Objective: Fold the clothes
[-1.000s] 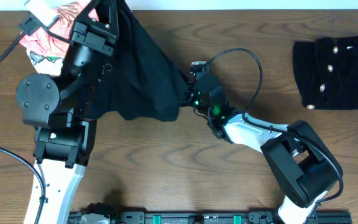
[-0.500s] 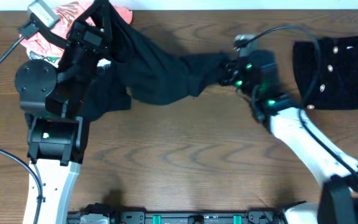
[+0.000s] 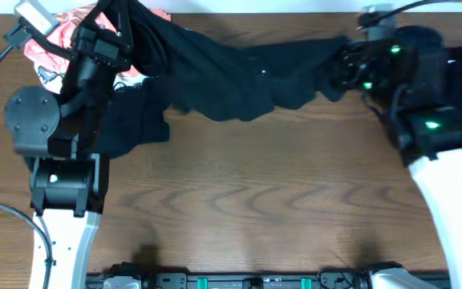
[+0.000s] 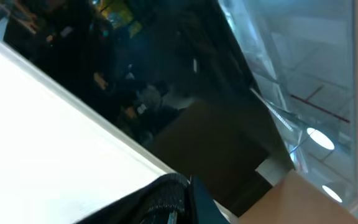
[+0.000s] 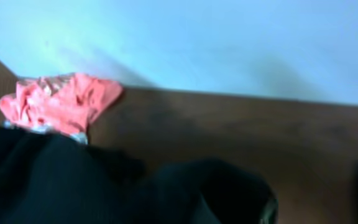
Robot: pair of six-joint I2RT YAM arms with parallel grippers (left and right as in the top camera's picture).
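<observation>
The dark garment, pinched by the left gripper (image 3: 127,20) and the right gripper (image 3: 339,71), is now drawn out along the table's (image 3: 239,201) rear edge. It is judged ready to be laid flat

From overhead the light is bright and even. The table (image 3: 239,201) shows its grain sharply, with a soft shadow just under the dark garment, whose folds sink into near-featureless dark. Green lights (image 3: 430,124) on the right arm bloom slightly. The left wrist view is dim and smeared, with 2 ceiling lamps (image 4: 320,138) glaring at the right and a white panel (image 4: 36,143) blown out. The right wrist view is out of focus throughout: the coral-pink garment (image 5: 58,102) is fuzzy and the wall (image 5: 197,43) has a bluish cast.
</observation>
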